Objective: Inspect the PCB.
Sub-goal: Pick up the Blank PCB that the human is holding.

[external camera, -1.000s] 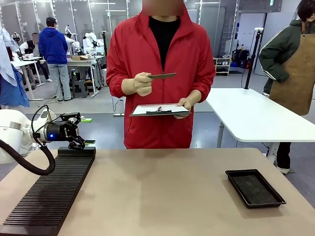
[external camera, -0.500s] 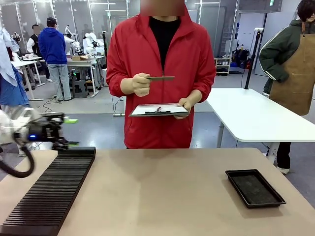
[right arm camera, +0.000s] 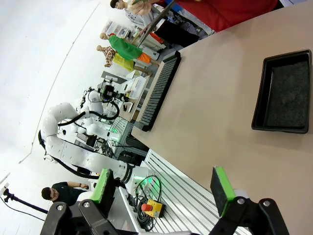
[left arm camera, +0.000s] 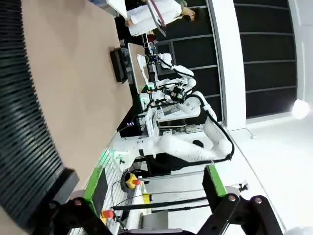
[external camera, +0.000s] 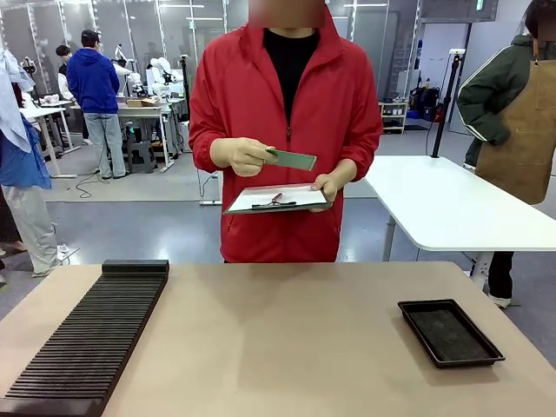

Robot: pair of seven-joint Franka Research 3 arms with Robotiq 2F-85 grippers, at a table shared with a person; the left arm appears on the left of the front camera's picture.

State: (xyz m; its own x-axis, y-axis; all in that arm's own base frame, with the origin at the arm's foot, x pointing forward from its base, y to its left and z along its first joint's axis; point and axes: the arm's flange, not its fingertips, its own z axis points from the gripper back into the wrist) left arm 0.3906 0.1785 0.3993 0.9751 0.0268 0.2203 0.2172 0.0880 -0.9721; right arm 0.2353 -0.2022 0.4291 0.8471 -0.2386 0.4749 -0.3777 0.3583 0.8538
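Across the table, a person in a red jacket holds the PCB [external camera: 293, 159], a thin green board, tilted in one hand [external camera: 246, 156] above a white clipboard [external camera: 276, 199] held in the other hand. In the left wrist view my left gripper [left arm camera: 155, 188] stands open with nothing between its green pads [left arm camera: 215, 180], off the near left end of the table. My right gripper [right arm camera: 162, 190] is open too, with nothing between its pads [right arm camera: 223, 190], hanging off the near edge of the table, well back from the tray.
A long black ridged rack [external camera: 87, 339] lies along the table's left side. A shallow black tray [external camera: 450, 332] sits at the right with nothing in it. Another person in a brown apron [external camera: 521, 113] stands by a white table [external camera: 443, 204] at the far right.
My left arm has pulled back to the left and out of the front view. The person has lowered the PCB slightly and tilted it from edge-on so that its face shows.
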